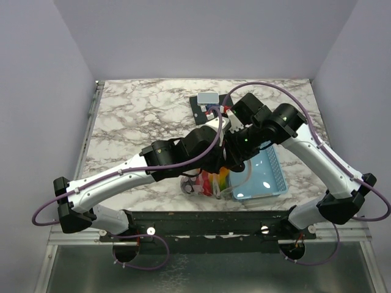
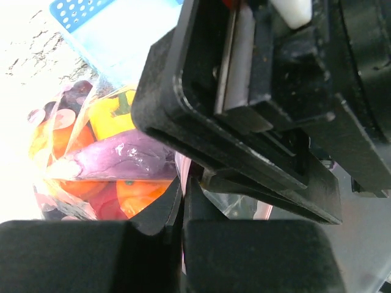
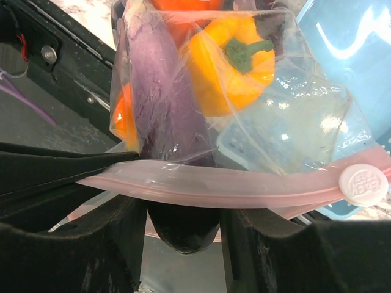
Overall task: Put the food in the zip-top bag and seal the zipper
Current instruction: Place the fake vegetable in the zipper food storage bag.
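The zip-top bag (image 1: pixel 204 183) lies at the table's near edge with food in it: a yellow pepper (image 3: pixel 235 61), a purple eggplant (image 3: pixel 165 104) and orange and red pieces (image 2: pixel 137 192). My left gripper (image 2: pixel 182 183) is shut on the bag's pink zipper (image 3: pixel 244 186) at one end of the mouth. My right gripper (image 3: pixel 183 207) sits at the mouth, its fingers closed on the eggplant's dark end, which sticks out below the strip. A white slider (image 3: pixel 363 184) sits at the strip's far end. From above, both grippers meet over the bag (image 1: pixel 223 163).
The light-blue basket (image 1: pixel 266 177) stands right beside the bag, on its right. A small black and grey device (image 1: pixel 206 101) sits at the back centre. The black table-edge rail (image 1: pixel 208 220) runs just below the bag.
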`<state>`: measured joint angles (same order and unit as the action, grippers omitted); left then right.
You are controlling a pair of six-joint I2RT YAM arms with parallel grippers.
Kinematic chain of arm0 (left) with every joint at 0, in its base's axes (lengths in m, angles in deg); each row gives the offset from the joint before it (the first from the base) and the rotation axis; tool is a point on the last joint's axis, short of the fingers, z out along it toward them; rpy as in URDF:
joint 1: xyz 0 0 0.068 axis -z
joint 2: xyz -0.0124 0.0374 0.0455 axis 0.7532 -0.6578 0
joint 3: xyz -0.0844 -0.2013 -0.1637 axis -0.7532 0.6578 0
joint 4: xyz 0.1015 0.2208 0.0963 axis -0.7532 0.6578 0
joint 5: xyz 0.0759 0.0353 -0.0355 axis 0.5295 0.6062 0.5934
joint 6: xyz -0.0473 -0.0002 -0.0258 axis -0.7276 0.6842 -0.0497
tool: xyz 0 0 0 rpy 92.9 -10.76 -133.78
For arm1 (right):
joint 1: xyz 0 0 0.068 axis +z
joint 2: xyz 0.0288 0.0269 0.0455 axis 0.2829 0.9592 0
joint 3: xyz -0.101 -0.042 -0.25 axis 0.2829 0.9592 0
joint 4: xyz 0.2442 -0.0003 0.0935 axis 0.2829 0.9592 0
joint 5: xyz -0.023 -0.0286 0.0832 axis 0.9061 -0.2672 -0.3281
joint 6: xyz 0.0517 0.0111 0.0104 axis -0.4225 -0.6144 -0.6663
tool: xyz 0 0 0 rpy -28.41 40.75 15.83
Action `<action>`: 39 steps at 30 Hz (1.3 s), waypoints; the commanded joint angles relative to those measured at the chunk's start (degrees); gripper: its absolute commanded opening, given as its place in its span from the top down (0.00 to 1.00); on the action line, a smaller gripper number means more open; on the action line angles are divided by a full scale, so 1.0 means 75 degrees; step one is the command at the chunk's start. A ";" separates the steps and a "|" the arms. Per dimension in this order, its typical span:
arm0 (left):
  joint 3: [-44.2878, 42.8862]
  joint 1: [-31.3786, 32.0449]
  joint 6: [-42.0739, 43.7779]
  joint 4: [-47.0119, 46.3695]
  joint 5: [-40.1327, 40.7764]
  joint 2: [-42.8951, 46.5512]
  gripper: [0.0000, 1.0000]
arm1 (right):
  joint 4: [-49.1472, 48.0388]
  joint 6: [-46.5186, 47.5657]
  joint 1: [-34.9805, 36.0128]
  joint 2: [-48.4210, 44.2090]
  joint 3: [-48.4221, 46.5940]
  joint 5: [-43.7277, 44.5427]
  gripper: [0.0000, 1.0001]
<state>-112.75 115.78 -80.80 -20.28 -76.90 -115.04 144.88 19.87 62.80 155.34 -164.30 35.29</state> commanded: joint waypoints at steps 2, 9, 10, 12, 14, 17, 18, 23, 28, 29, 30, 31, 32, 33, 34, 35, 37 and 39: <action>-0.0166 0.0074 -0.0069 -0.0269 0.0341 0.0073 1.00 | -0.0161 0.0103 0.0169 -0.0359 0.0341 -0.0642 0.92; -0.0244 0.0090 -0.0094 -0.0292 0.0307 -0.0002 1.00 | -0.1102 -0.0194 0.0237 -0.0609 0.1343 -0.1016 0.92; -0.0257 0.0084 -0.0082 -0.0289 0.0297 -0.0019 1.00 | -0.1222 -0.0208 0.0274 -0.0616 0.1422 -0.1120 0.92; -0.0260 0.0089 -0.0079 -0.0294 0.0284 -0.0030 1.00 | -0.1438 -0.0233 0.0367 -0.0622 0.1534 -0.1297 0.91; -0.0250 0.0088 -0.0081 -0.0293 0.0278 -0.0037 1.00 | -0.1495 -0.0237 0.0461 -0.0589 0.1595 -0.1345 0.90; -0.0219 0.0100 -0.0103 -0.0294 0.0273 -0.0041 1.00 | -0.1690 -0.0320 0.0530 -0.0569 0.1687 -0.1272 0.90; -0.0213 0.0101 -0.0104 -0.0294 0.0263 -0.0043 1.00 | -0.1833 -0.0426 0.0541 -0.0570 0.1755 -0.1213 0.90; -0.0224 0.0113 -0.0119 -0.0306 0.0215 -0.0058 1.00 | -0.2358 -0.0827 0.0595 -0.0549 0.2034 -0.0586 0.81; -0.0196 0.0125 -0.0126 -0.0310 0.0218 -0.0036 1.00 | -0.2720 -0.1039 0.0614 -0.0771 0.2015 -0.0339 0.64; -0.0184 0.0125 -0.0133 -0.0314 0.0224 -0.0022 1.00 | -0.2715 -0.1053 0.0617 -0.0803 0.1973 -0.0246 0.61; -0.0164 0.0119 -0.0139 -0.0317 0.0234 -0.0007 1.00 | -0.2693 -0.1080 0.0616 -0.0847 0.1935 -0.0140 0.58; -0.0138 0.0124 -0.0145 -0.0317 0.0252 0.0008 1.00 | -0.2679 -0.1083 0.0619 -0.0889 0.1905 -0.0052 0.56; -0.0117 0.0125 -0.0149 -0.0328 0.0279 0.0029 1.00 | -0.2661 -0.1091 0.0616 -0.0935 0.1883 0.0013 0.54; -0.0102 0.0125 -0.0151 -0.0329 0.0308 0.0057 1.00 | -0.2649 -0.1108 0.0615 -0.0994 0.1879 0.0077 0.52; -0.0079 0.0125 -0.0167 -0.0326 0.0348 0.0064 1.00 | -0.2632 -0.1122 0.0616 -0.1037 0.1898 0.0127 0.51; -0.0064 0.0125 -0.0180 -0.0338 0.0388 0.0070 1.00 | -0.2622 -0.1141 0.0614 -0.1068 0.1918 0.0154 0.48; -0.0041 0.0122 -0.0248 -0.0344 0.0488 0.0088 1.00 | -0.2593 -0.1178 0.0620 -0.1155 0.2013 0.0207 0.43; -0.0048 0.0125 -0.0324 -0.0357 0.0593 0.0087 1.00 | -0.2651 -0.1239 0.0614 -0.1277 0.2180 0.0174 0.42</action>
<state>-112.75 116.13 -81.65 -17.52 -73.82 -115.13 129.54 12.00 66.25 147.67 -149.52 36.84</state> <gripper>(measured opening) 0.003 0.567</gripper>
